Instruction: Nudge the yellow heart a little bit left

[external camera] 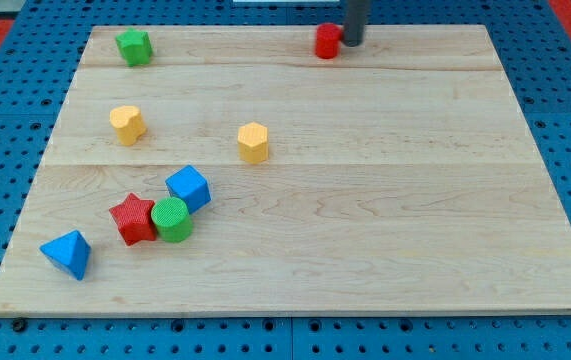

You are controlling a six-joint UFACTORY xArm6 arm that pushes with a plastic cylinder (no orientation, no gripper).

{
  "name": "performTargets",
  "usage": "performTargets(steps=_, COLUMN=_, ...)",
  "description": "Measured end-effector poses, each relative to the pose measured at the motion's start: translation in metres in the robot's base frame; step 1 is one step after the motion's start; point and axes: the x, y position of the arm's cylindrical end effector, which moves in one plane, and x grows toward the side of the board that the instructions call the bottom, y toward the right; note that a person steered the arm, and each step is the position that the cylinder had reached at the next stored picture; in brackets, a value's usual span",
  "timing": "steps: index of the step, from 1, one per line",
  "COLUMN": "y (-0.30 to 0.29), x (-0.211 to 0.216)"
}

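Apparently the nudge is not begun: my tip [351, 43] stands at the table's far edge, touching the red block [327, 41]. It carries no gripper. The yellow heart [126, 123] lies untouched near the left edge, well apart.

A: What sits along the table's [415, 220] top edge?
B: The green star [134, 46] at the view's left, and the red block [326, 41] right of centre, with my tip [350, 43] against its right side.
A: And lower?
B: The yellow heart [126, 123] lies left of the yellow hexagon [253, 142], well apart. Below them the red star [133, 219] touches the green cylinder [172, 219] on its right, with the blue cube [188, 188] just above. The blue pyramid [68, 253] lies near the bottom left corner.
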Motion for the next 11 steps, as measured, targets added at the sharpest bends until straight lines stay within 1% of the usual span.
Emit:
performTargets(steps=1, y=-0.031, x=-0.004)
performTargets(steps=2, y=0.009, x=0.001)
performTargets(steps=3, y=0.016, x=0.050)
performTargets(steps=4, y=0.005, x=0.057)
performTargets(steps=6, y=0.005, x=0.057)
performTargets(steps=7, y=-0.045, x=0.064)
performTargets(steps=8, y=-0.120, x=0.078)
performTargets(steps=9, y=-0.136, x=0.127)
performTargets(steps=10, y=-0.207, x=0.154)
performTargets(steps=11, y=-0.257, x=0.208)
